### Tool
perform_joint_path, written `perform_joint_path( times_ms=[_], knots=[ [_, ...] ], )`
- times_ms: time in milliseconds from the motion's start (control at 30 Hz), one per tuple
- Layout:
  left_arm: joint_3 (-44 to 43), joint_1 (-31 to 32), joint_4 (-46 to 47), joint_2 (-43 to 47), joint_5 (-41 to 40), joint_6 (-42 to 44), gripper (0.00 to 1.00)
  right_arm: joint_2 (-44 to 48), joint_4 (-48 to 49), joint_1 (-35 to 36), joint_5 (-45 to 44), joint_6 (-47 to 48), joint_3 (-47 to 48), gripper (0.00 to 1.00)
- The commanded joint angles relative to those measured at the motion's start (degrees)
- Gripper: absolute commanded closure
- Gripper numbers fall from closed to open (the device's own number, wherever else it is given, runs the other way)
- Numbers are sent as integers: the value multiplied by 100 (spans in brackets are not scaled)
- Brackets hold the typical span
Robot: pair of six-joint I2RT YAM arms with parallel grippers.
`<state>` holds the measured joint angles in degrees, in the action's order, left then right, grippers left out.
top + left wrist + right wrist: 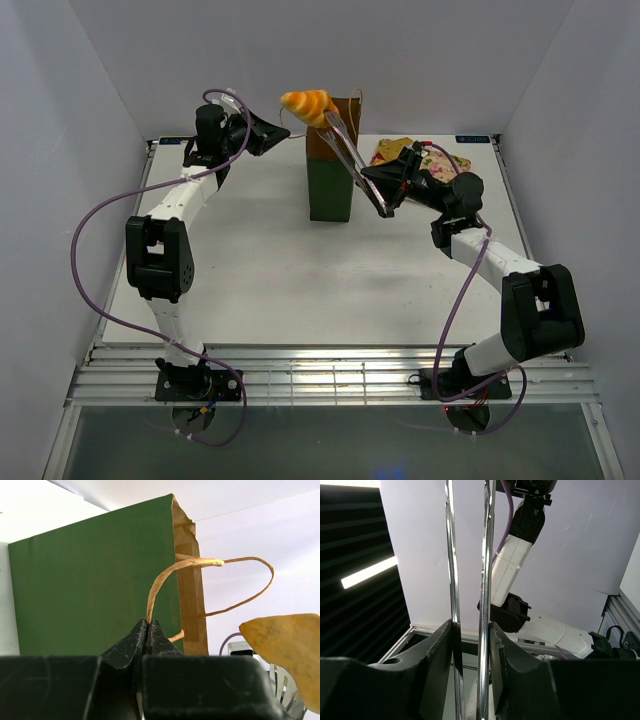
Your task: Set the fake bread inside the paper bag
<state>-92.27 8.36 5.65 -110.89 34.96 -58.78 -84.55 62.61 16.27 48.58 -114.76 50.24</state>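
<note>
The paper bag [330, 190] stands upright on the far middle of the table [250, 270], dark green outside and brown kraft inside, its open top facing up; in the left wrist view its green wall [90, 590] fills most of the frame. The left gripper [268, 132] reaches in from the bag's left side, its fingers [148, 625] pressed together on one tan loop handle [200, 562] and pinching it just beside the bag's upper edge. The right gripper [388, 185] sits to the right of the bag, its jaws clamped around the two arms of the metal tongs [350, 160]; the right wrist view shows both shiny tong blades [451, 580] running up between the fingers [470, 630]. A floral-patterned tray [455, 160] lies at the far right of the table, partly hidden behind the right arm. The fake bread in play is a croissant [305, 103], gripped at the tips of the tongs and held in the air by the upper left corner of the bag's opening; its golden edge [290, 655] appears at the lower right of the left wrist view.
</note>
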Motion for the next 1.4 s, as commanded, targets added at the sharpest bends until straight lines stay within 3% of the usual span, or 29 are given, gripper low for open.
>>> perform_joint_path(
  times_ms=[0, 567, 1067, 1367],
  knots=[
    [16, -19, 94, 498, -24, 51, 100, 88, 243, 25, -6, -1224, 153, 62],
    [-2, -63, 164, 472, -33, -10, 100, 449, -38, -1, -129, -1013, -541, 54],
    [-19, -63, 235, 446, -24, -72, 100, 150, -381, -1, 205, -767, 56, 45],
    [-19, -63, 235, 446, -24, -63, 100, 185, -530, -1, 380, -706, 267, 45]
  ],
)
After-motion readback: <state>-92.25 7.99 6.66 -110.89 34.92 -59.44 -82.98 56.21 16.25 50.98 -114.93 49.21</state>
